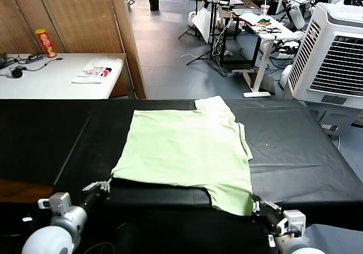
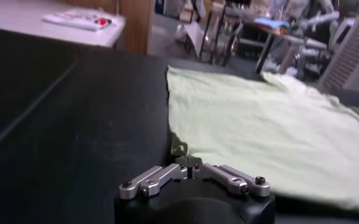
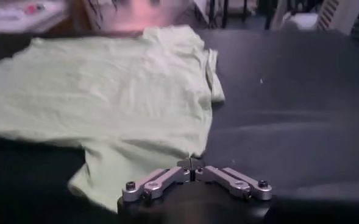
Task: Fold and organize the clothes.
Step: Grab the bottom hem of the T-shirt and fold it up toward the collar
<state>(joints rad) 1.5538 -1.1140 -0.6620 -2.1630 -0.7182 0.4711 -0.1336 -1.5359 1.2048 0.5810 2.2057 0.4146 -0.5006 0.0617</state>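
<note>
Closed left gripper [image 1: 105, 184] and right gripper [image 1: 256, 204] each pinch the shirt's [image 1: 187, 149] near corners.

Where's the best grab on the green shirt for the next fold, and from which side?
Probably the two near corners of the shirt, approached from the robot's side of the black table. It lies mostly flat, but its near edge is held up off the table. The left hand sits shut at the near-left corner, the right hand shut at the near-right flap; both look pinched on fabric already.
</note>
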